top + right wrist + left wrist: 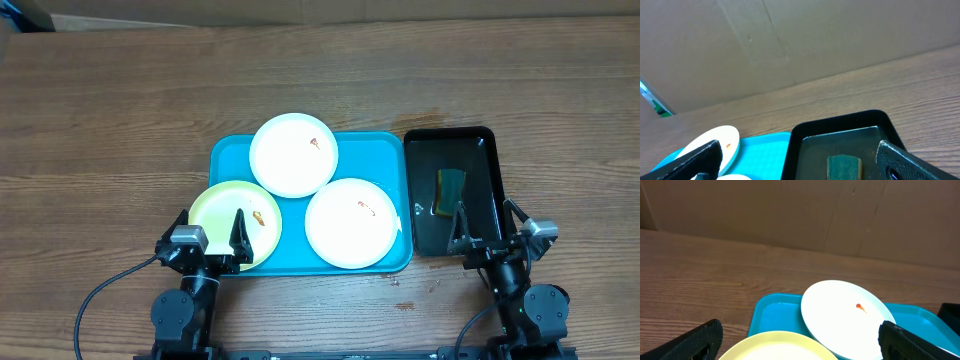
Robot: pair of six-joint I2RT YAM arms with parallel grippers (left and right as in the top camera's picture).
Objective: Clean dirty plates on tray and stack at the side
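Three plates lie on the cyan tray [228, 160]: a white plate [293, 154] at the back, a white plate [352, 222] at the front right, and a yellow-green plate [235, 225] at the front left. Each carries a small orange smear. My left gripper [213, 232] hovers open over the yellow-green plate's near edge. In the left wrist view the left gripper [802, 347] frames the yellow-green plate [775, 349] and the back white plate [845, 315], holding nothing. My right gripper [488, 225] stands open and empty at the near end of the black tray [472, 150].
The black tray [840, 125] holds shallow water and a green-and-yellow sponge [844, 166], which sits between the right gripper [805, 165] fingers' line of sight. Bare wooden table surrounds both trays. A cardboard wall closes off the far edge.
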